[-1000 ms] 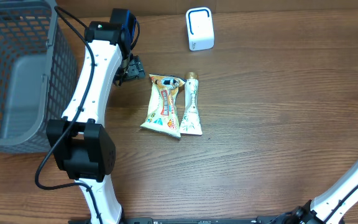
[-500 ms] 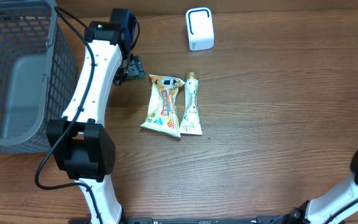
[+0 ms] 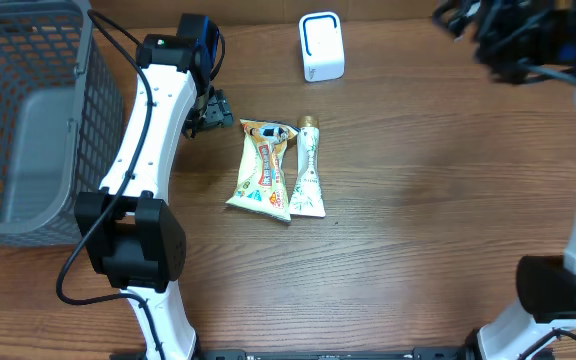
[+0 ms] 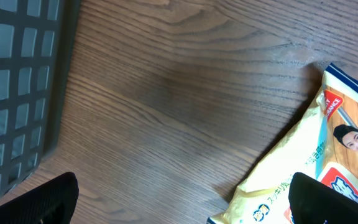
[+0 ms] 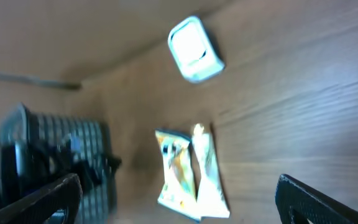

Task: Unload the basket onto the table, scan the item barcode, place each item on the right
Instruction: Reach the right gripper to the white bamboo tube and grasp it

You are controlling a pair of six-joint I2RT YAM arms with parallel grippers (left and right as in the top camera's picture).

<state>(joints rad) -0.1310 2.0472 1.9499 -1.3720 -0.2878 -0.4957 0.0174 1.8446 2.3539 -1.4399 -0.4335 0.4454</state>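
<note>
1. Two grippers, both w/ fingers spread wide apart, and both hold nothing.
2. L gripper (image 3: pixel 213 110) sits well above the table (image 3: pixel 448 200), just left of the top corner of the bag (image 3: pixel 264 170). In the L wrist view one finger (image 4: pixel 334 202) hangs over the bag's edge. It doesn't touch.
3. R gripper (image 3: pixel 465 22) is up high at the far right side. It looks blurry and is well apart from the bag. Its wrist view looks down on the table from far up.
4. Bag: a yellow snack pack w/ a face on it. It lies flat near the middle of the table.
5. Tube (image 3: pixel 308 172): pale, w/ a gold cap that points to the far edge. It lies right beside the bag, on the bag's right, touching it low down.
6. Scanner (image 3: pixel 321 46): a small white box w/ a blue ring. It stands near the far edge, a bit past the tube's cap & apart from it.
7. Basket (image 3: pixel 98 100): grey mesh, at the left side. The L arm is between it & the bag. Inside I see just its grey floor.
</note>
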